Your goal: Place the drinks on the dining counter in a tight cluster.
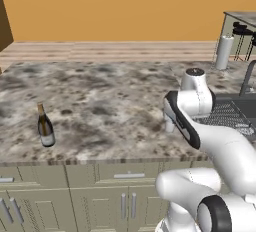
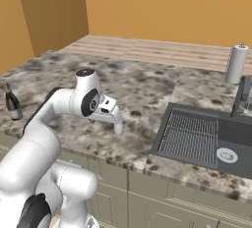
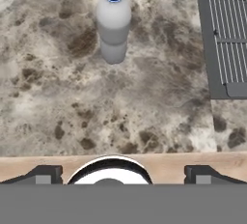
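A small clear water bottle (image 3: 114,22) with a blue cap stands upright on the marbled kitchen counter (image 3: 58,97), ahead of my gripper (image 3: 123,175) in the hand view. The gripper is open, its two dark fingertips (image 3: 46,174) far apart with nothing between them, and it stays short of the bottle. A dark wine bottle (image 1: 45,126) with a pale label stands alone near the counter's front left (image 2: 12,103). Far at the back right, the dining counter (image 1: 242,15) shows with black stools (image 1: 242,30) under it.
A dark sink (image 2: 206,136) with a ribbed drainer lies right of the arm, with a faucet (image 2: 241,97) behind it. A paper towel roll (image 2: 236,64) stands at the counter's far right. Beige cabinet drawers (image 1: 100,196) run below the counter's front edge.
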Controlling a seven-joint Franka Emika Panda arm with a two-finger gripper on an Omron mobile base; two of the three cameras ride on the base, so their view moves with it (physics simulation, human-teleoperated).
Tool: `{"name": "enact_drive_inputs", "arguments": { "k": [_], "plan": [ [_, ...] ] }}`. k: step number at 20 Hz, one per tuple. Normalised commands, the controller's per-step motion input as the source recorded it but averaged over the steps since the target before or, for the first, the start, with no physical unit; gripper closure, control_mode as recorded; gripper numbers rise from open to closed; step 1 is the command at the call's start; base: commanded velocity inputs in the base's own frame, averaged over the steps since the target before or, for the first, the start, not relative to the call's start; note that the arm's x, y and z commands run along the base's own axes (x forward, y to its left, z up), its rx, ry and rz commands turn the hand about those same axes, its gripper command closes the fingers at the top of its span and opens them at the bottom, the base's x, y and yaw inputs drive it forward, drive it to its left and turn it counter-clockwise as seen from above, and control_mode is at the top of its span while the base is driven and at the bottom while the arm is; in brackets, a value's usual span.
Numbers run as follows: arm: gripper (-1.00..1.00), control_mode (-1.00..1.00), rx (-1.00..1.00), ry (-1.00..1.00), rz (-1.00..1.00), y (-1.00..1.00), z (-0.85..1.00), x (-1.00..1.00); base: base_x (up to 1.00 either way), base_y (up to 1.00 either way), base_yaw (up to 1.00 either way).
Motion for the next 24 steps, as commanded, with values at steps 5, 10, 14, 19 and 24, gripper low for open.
{"name": "enact_drive_inputs", "arguments": {
  "k": [5, 10, 14, 19, 24],
  "plan": [
    [-1.0, -1.0, 0.0, -0.18, -0.05, 0.06, -0.09, 0.15, 0.0, 0.0, 0.0],
    [-1.0, -1.0, 0.0, -0.13, -0.06, 0.0, -0.01, 0.32, 0.0, 0.0, 0.0],
    [-1.0, -1.0, 0.0, 0.01, -0.07, -0.06, 0.03, 0.21, 0.0, 0.0, 0.0],
    [-1.0, -1.0, 0.0, 0.06, -0.05, -0.15, 0.0, 0.18, 0.0, 0.0, 0.0],
    [-1.0, -1.0, 0.0, 0.01, 0.0, -0.07, -0.01, 0.23, 0.0, 0.0, 0.0]
  ]
}}
